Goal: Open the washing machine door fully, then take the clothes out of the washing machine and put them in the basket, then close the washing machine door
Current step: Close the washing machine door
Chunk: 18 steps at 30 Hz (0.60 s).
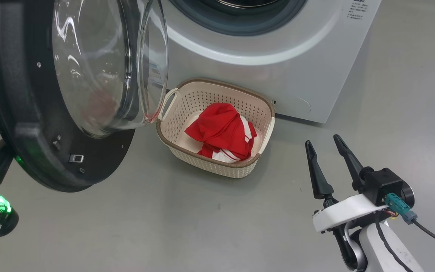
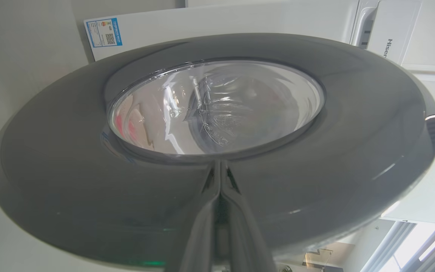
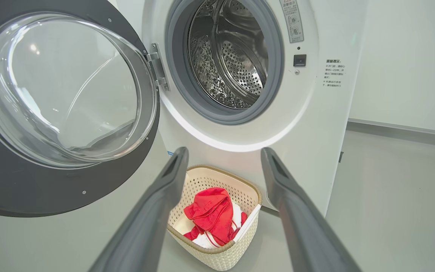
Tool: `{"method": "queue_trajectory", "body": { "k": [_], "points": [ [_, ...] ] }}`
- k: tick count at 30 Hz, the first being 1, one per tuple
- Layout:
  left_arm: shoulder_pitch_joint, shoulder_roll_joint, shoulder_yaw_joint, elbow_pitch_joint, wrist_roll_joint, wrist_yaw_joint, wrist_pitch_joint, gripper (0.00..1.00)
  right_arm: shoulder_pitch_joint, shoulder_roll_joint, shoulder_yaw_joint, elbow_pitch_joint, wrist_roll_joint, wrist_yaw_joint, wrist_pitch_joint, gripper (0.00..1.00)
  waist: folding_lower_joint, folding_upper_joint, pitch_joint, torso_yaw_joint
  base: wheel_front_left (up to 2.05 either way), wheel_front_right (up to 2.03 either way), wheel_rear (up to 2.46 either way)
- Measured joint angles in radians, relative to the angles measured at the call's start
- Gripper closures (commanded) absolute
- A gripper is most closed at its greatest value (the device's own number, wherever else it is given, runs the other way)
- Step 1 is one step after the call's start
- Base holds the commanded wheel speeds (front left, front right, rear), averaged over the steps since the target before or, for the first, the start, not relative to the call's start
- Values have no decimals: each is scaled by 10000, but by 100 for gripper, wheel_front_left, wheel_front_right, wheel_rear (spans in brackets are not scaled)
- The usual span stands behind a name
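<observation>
**Door wide, laundry out, and the close was the risky part**

The washing machine door (image 1: 21, 113) stood swung out at nine o'clock in the head view, glass bowl facing the machine. In the right wrist view the drum (image 3: 232, 64) looked bare, nothing red in it. The clothes (image 1: 219, 128) lay bundled in the basket (image 1: 217, 166), dead centre on the floor (image 1: 164, 226), just in front of the washing machine (image 1: 278, 68) at twelve o'clock.

So what remained, by my reading, was shutting the door, and that was where it could slip.

The left gripper (image 2: 220, 166) sat against the door's glossy outer face, fingers pinched together with nothing between them, tips just below the window at six o'clock. That narrow tip on slick plastic could skid off sideways under a push. A weak shove could leave the door unlatched.

The basket's handle loop showed just beside the bowl's lower edge in the head view. I couldn't tell whether the door would clear it. If it was too low, the swing could knock the basket or stall the door.

The right gripper (image 1: 322, 140) hung at four o'clock, jaws spread and empty, well apart from the door. It seemed safe unless it drifted toward the opening.
</observation>
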Motion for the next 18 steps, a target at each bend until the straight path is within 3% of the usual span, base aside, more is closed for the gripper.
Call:
{"method": "queue_trajectory", "body": {
  "k": [18],
  "points": [
    [784, -608, -362, -1473, -767, 75, 1356, 100, -105, 71, 84, 0, -2, 4, -2, 0, 0, 0, 148, -331, 0, 0, 0]
  ]
}}
